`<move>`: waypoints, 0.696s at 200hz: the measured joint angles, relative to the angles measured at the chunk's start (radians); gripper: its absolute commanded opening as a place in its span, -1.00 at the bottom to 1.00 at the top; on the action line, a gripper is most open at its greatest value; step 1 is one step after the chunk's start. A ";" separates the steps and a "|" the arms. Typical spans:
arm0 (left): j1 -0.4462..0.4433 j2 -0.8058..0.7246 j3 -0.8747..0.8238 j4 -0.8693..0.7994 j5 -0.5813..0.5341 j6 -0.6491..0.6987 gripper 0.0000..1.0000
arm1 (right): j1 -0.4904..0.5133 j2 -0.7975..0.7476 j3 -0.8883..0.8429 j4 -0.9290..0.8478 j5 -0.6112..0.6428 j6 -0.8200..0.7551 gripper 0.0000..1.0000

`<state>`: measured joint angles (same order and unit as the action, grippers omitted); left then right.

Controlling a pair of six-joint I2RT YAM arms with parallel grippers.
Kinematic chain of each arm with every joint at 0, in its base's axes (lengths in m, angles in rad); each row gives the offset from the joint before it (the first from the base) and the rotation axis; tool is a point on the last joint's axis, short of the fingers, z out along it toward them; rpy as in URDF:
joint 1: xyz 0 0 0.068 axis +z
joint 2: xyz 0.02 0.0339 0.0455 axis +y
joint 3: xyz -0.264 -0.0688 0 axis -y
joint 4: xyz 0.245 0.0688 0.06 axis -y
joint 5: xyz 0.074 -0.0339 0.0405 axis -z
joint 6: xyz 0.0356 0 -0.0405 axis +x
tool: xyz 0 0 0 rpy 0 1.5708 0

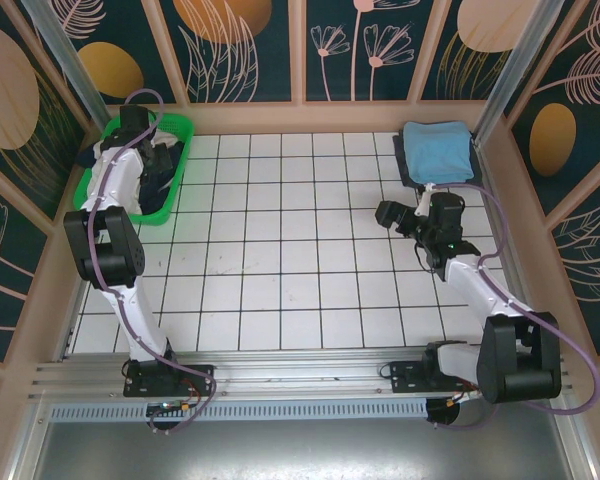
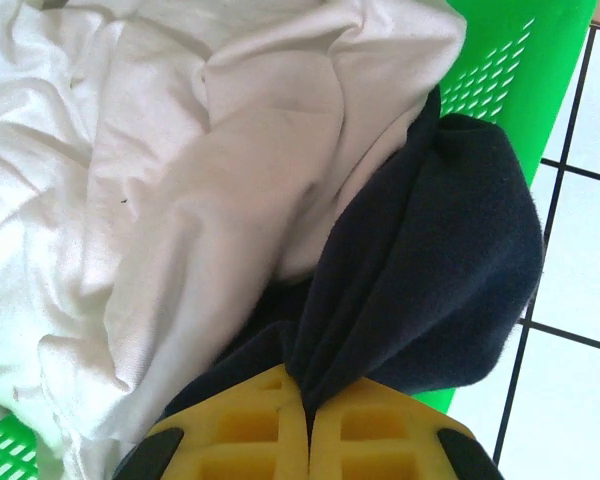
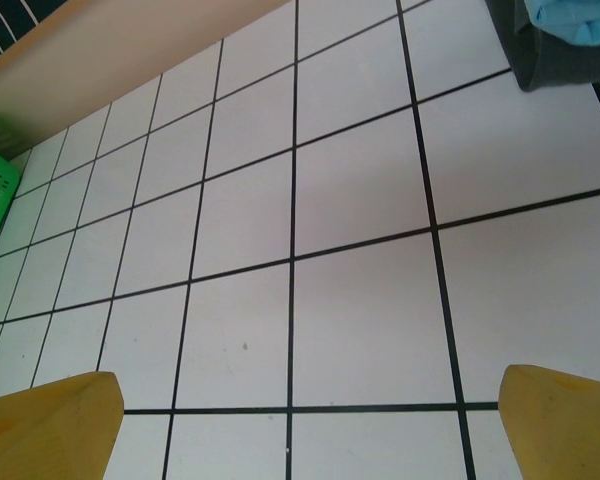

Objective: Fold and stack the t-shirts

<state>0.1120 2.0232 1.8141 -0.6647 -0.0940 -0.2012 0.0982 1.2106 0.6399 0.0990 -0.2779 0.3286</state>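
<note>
White-tiled table with dark grid lines, boxed in by floral wall panels. From the top: green basket at the far left corner, left arm bent over and reaching down into it among dark and white cloth. Far right corner: folded stack already started, light blue shirt sitting on what looks like a dark shirt. Right hand parked just in front of that stack, over bare tiles, touching nothing.

Left wrist next: left hand with yellow pads pressed together, clenched on a fold of the navy shirt, pinched cloth running up from between the fingertips. White shirt crumpled right alongside and partly over it, both in the basket, navy one bulging against the green wall. Tiles past the rim on the right.

Right wrist: fingers spread wide, released, nothing between them but tiles. Corner of the stack up in the top right, sliver of basket far left.

Progress guess: partway. Two shirts seemingly folded and stacked, at least two left in the basket, navy and white. Looks like the start of pulling the navy one out. After that, probably spreading it on the open middle of the table, folding, adding to the pile, then the same for the white. No telling about more cloth buried under the white one.
</note>
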 measured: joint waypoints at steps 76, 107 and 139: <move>0.000 -0.008 0.199 -0.083 -0.026 -0.047 -1.00 | 0.000 -0.077 -0.058 -0.003 0.002 0.021 0.95; 0.000 -0.008 0.319 -0.138 -0.067 -0.064 -0.92 | -0.006 -0.096 -0.059 -0.033 0.031 0.000 0.98; 0.006 -0.009 0.359 -0.147 -0.116 -0.073 -0.69 | -0.030 -0.151 -0.065 -0.053 0.045 -0.016 0.98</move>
<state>0.1181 2.0144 2.1731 -0.8116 -0.2100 -0.2745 0.0685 1.0592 0.5747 0.0456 -0.2325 0.3122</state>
